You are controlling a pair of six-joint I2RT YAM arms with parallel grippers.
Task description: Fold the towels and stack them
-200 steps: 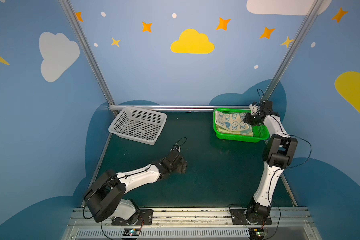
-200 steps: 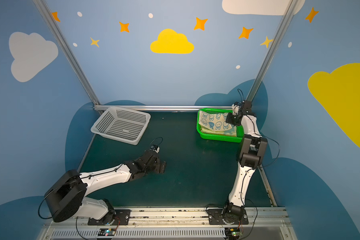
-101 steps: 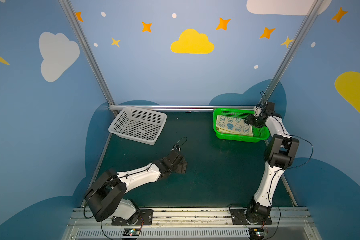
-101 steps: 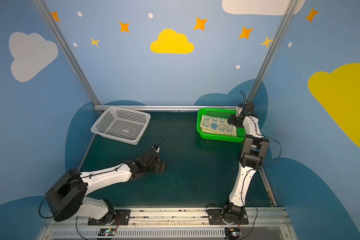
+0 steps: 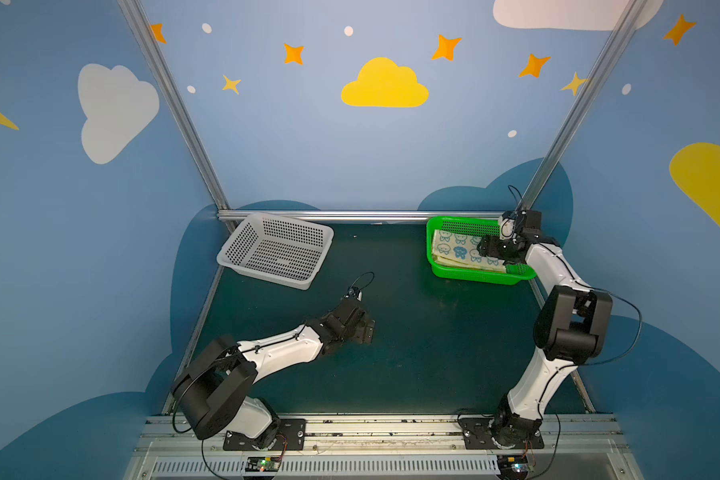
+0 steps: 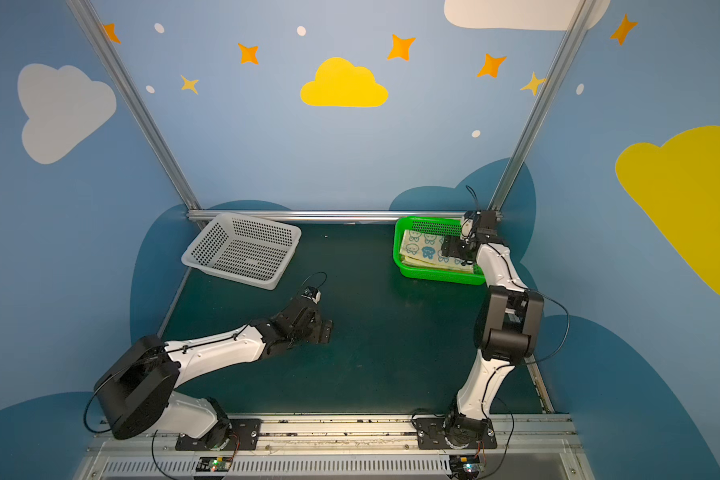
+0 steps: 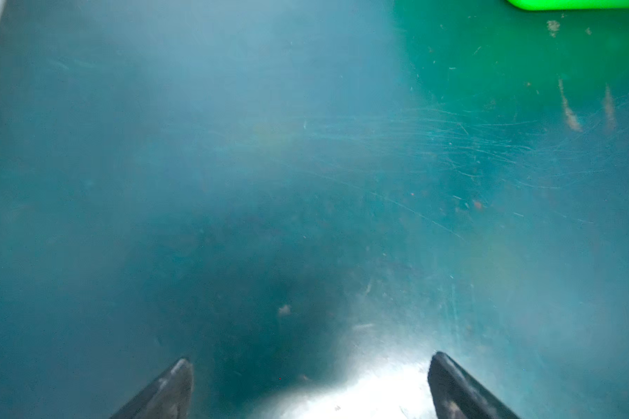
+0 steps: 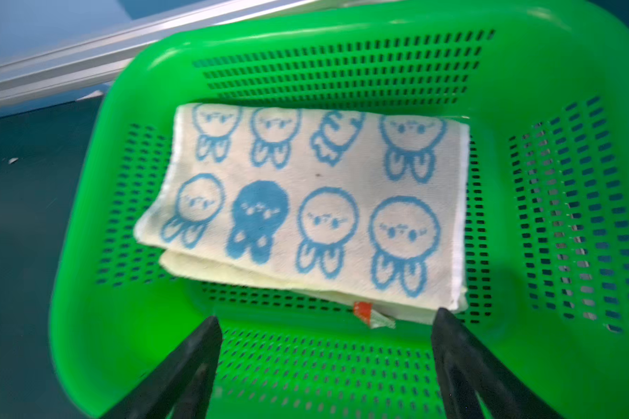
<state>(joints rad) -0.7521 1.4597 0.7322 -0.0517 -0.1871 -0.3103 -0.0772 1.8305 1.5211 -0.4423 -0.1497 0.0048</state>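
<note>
Since a second ago the right end effector is letting go. It was pinching the rabbit towel and holding it tilted over the green basket. Now its jaws are standing wide apart with nothing between them, and the towel is lying flat inside.

Nearest the arm bases, the left end effector is hanging low over the table, about 7 o'clock from the middle. Its jaws are spread wide and gripping nothing.

Farther back, at 11 o'clock, the white basket is sitting with no towel showing in it.

At 1 o'clock the green basket is holding the stack. The rabbit towel is lying folded on top, and the pale yellow towel is peeking out just beneath it. An orange-and-white scrap is poking out below; too little is showing to tell whether it is a tag or the third towel.

This looks like the release of the last folded towel onto the stack, so the task seems nearly finished. The right fingertips are sitting just beside the stack's near edge. The next move is likely calling for a straight lift out of the basket, so that nothing snags and drags the fold open.
</note>
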